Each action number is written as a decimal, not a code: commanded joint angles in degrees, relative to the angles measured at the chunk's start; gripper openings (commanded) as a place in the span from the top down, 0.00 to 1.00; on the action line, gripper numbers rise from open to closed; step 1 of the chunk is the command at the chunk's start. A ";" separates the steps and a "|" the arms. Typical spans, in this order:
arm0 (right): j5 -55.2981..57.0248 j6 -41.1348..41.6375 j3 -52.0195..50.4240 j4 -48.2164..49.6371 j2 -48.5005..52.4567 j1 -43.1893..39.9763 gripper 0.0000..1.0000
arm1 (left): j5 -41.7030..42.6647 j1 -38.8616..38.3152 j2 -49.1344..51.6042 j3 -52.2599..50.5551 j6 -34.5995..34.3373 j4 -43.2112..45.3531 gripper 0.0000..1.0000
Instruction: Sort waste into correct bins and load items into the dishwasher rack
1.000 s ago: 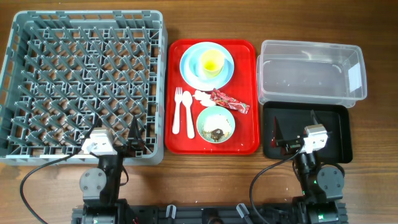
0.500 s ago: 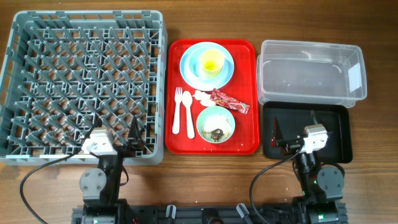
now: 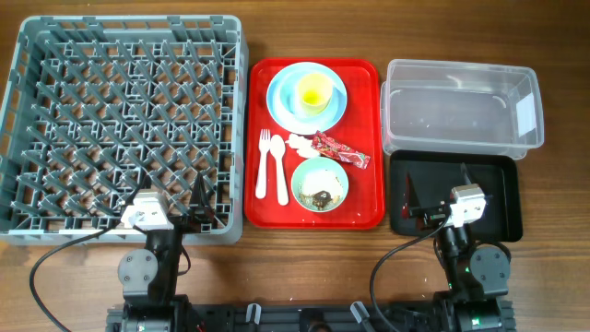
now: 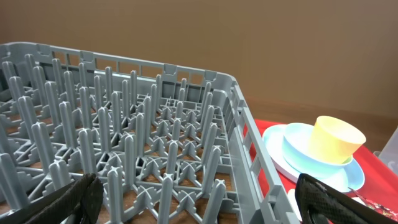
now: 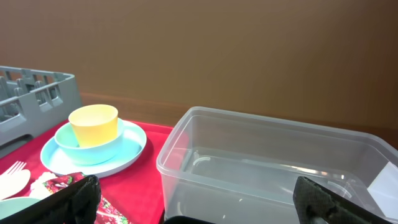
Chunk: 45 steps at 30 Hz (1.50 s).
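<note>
Dishwasher rack (image 3: 129, 25) sits on wooden table (image 3: 304, 260) — brown wall (image 5: 249, 50) behind.

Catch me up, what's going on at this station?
Nothing is held. The left claw hangs open over the near edge of the dishwasher rack, the right claw open over the black tray. The plate, yellow cup, bowl of scraps, fork, spoon and red wrapper all sit on the red tray. The rack is unloaded, and sorting has not begun.
</note>
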 commanded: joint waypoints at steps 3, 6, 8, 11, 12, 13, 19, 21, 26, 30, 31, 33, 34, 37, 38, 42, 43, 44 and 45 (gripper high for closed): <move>-0.52 -0.28 -0.07 0.26 0.11 -0.28 0.00 | -0.33 -0.26 -0.42 -0.33 1.14 -0.24 0.00; -0.52 -0.31 -0.07 0.26 0.11 -0.28 0.00 | -0.33 -0.26 -0.42 -0.33 1.14 -0.24 0.00; -0.52 -0.33 -0.07 0.26 0.11 -0.28 0.00 | -0.37 -0.24 -0.42 -0.33 1.18 0.33 0.00; -0.52 -0.31 -0.07 0.26 0.11 -0.28 0.00 | -0.35 -0.24 -0.42 -0.33 1.16 3.43 0.00; -0.50 -0.28 -0.07 0.26 0.11 -0.28 0.00 | -0.35 -0.24 -0.42 -0.33 1.16 3.45 0.00; -0.52 -0.31 -0.07 0.26 0.11 -0.28 0.00 | -0.37 -0.24 -0.42 -0.33 1.18 3.65 0.00; -0.50 -0.28 -0.07 0.26 0.11 -0.28 0.00 | 9.01 -0.26 -0.42 -0.33 1.16 11.96 0.00; -0.50 -0.31 -0.07 0.26 0.11 -0.28 0.00 | 13.81 -0.26 -0.42 -0.13 1.20 13.94 0.00; -0.52 -0.31 -0.07 0.26 0.11 -0.28 0.00 | 21.33 -0.20 0.13 8.50 1.92 6.86 0.00; -0.50 -0.31 -0.07 0.26 0.11 -0.28 0.00 | 21.20 -0.22 6.73 19.47 6.86 -3.54 0.00; -0.50 -0.31 -0.07 0.26 0.11 -0.28 0.00 | 22.03 -0.22 10.08 23.63 6.86 -7.41 0.00; -0.52 -0.28 -0.07 0.26 0.11 -0.28 0.00 | 24.46 -0.22 17.86 32.57 6.88 -15.76 0.00; -0.50 -0.31 -0.07 0.26 0.11 -0.28 0.00 | 25.79 -0.22 22.14 37.16 6.88 -19.91 0.00; -0.52 -0.31 -0.07 0.26 0.11 -0.28 0.00 | 32.72 -0.26 39.10 56.22 6.91 -36.79 0.00; -0.52 -0.31 -0.07 0.26 0.11 -0.28 0.00 | 35.71 -0.26 44.83 62.73 6.91 -42.36 0.00; -0.52 -0.31 -0.07 0.26 0.11 -0.28 0.00 | 42.07 -0.26 62.29 79.69 6.84 -53.13 0.00; -0.52 -0.31 -0.07 0.26 0.11 -0.28 0.00 | 42.58 -0.26 64.54 80.04 6.80 -53.20 0.00; -0.50 -0.31 -0.07 0.26 0.11 -0.28 0.00 | 42.56 -0.26 66.23 80.04 6.88 -53.59 0.00; -0.52 -0.28 -0.07 0.26 0.11 -0.28 0.00 | 42.58 -0.26 68.04 80.04 6.91 -54.12 0.00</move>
